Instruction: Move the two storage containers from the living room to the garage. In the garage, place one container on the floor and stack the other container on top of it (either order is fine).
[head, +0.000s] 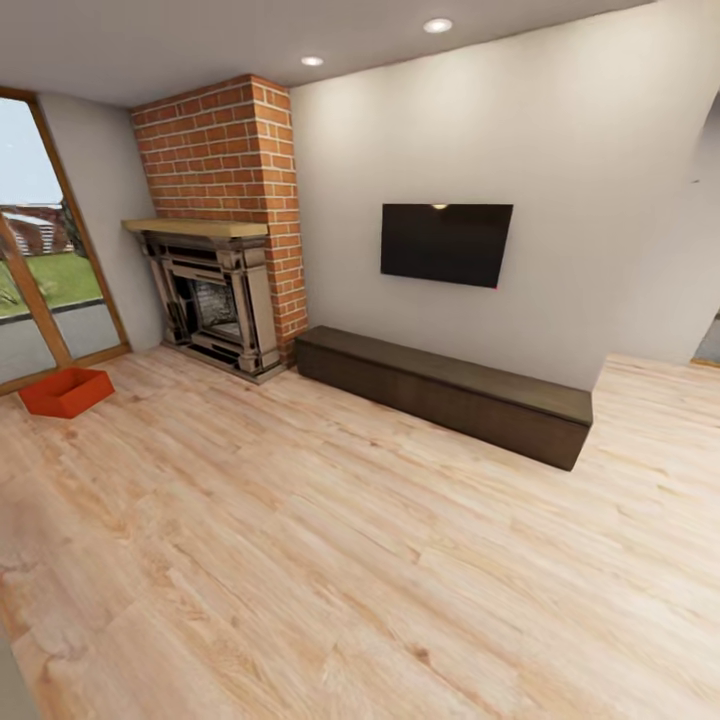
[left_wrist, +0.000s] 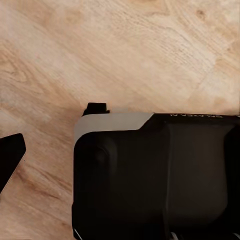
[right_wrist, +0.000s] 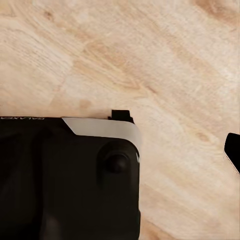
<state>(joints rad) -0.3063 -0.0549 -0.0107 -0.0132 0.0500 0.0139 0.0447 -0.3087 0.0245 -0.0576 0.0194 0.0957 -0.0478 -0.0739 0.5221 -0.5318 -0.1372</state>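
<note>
Currently you face the living room: plank floor (head: 400, 560), brick fireplace (head: 225, 220), TV (head: 445, 243), low bench (head: 450, 390). One bin (head: 67, 391) sits far left by the glass door (head: 45, 260). Turn left, approach squarely. Gripper state: open and empty, both arms.

Open plank floor (head: 330, 560) lies ahead of my arms; the low bench (head: 450, 392) and brick fireplace (head: 225, 230) block the far side.
</note>
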